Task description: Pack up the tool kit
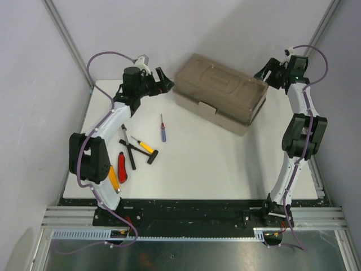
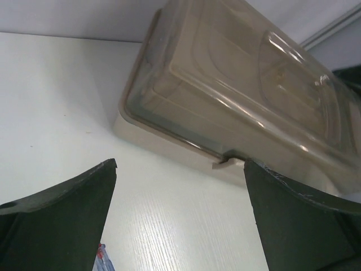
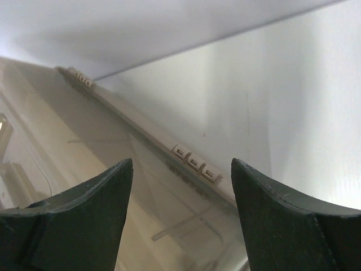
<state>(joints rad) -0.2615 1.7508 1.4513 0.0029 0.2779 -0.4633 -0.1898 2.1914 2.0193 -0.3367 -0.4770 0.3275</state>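
While the box [image 1: 220, 99] is shut and tools [image 1: 145, 145] lie outside, I hold left claw [image 2: 180, 169] and right claw [image 3: 181, 166] wide at its ends, probably to open the lid [image 2: 237, 84] next.

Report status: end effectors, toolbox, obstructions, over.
Left end effector open, empty; right end effector open, empty. Beige plastic toolbox with translucent brown lid closed. Small hand tools loose on white table; shut lid likely in the way.
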